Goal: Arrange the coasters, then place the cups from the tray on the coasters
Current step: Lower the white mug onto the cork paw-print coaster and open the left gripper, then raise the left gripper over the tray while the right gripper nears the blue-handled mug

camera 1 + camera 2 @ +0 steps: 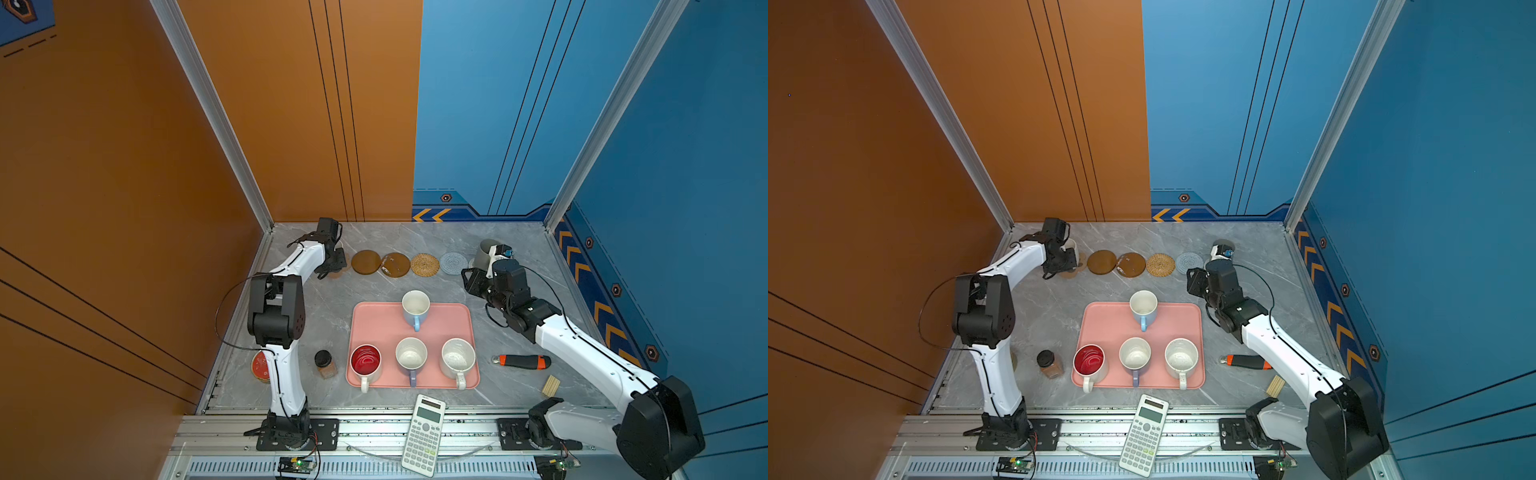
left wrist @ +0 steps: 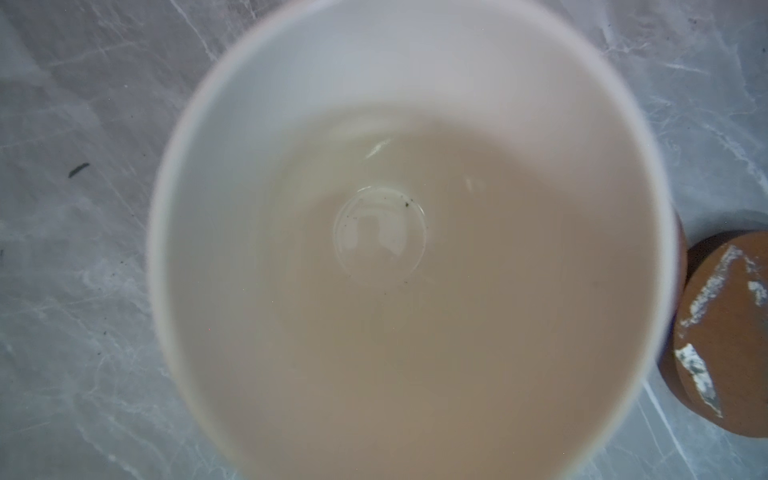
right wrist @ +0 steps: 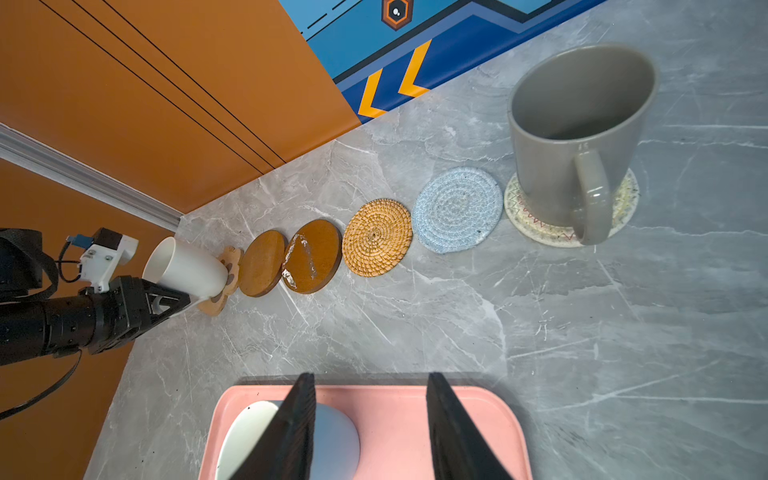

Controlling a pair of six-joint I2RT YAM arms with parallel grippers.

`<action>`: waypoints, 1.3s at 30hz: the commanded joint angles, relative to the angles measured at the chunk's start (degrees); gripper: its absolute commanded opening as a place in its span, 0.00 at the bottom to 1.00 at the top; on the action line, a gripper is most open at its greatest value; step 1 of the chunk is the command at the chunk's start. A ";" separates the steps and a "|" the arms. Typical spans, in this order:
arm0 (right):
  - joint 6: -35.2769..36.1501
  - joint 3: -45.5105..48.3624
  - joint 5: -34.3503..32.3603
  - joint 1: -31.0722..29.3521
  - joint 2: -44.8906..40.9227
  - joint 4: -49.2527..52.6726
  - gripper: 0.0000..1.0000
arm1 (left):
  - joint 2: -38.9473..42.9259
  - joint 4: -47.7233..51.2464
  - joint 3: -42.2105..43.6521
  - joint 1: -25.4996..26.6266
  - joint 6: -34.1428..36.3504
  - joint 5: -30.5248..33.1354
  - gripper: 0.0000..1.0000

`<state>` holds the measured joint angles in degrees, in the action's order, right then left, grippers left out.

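The six coasters lie in one row running left to right along the far wall: paw-shaped coaster (image 3: 212,306), two brown discs (image 1: 366,262) (image 1: 395,264), rattan round (image 1: 425,264), grey-blue knitted round (image 1: 453,263) and whitish woven round (image 3: 536,226).

The white mug (image 3: 187,268) stands on the paw-shaped coaster at the left end, mouth up (the left wrist view looks straight down into it). The left gripper (image 3: 185,300) is at its handle side; whether the jaws clasp the handle I cannot tell.

The grey mug (image 3: 577,137) stands upright on the whitish round, handle turned toward the right gripper (image 3: 371,378), whose jaws are spread with nothing between them, over the far edge of the pink tray (image 1: 374,324).

On the tray stand the light blue mug (image 1: 415,307), red-inside mug (image 1: 365,361), lavender mug (image 1: 411,355) and speckled cream mug (image 1: 458,358), every handle pointing to the near edge.
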<state>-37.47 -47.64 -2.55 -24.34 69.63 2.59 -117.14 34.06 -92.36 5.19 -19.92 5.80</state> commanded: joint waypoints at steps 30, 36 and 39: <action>1.88 -2.02 1.26 -0.54 -1.07 2.60 0.45 | 16.05 0.66 6.18 6.49 0.46 -0.19 0.66; 2.21 -2.71 0.47 -2.04 -0.97 3.03 0.46 | 21.09 0.05 8.41 14.93 1.11 1.99 0.66; 2.64 -3.37 -0.96 -3.31 -0.99 3.61 0.46 | 25.21 -4.32 12.88 20.15 1.96 4.21 0.66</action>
<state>-36.42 -49.06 -2.57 -26.61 69.60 4.47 -95.39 32.32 -82.65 22.33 -19.51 6.90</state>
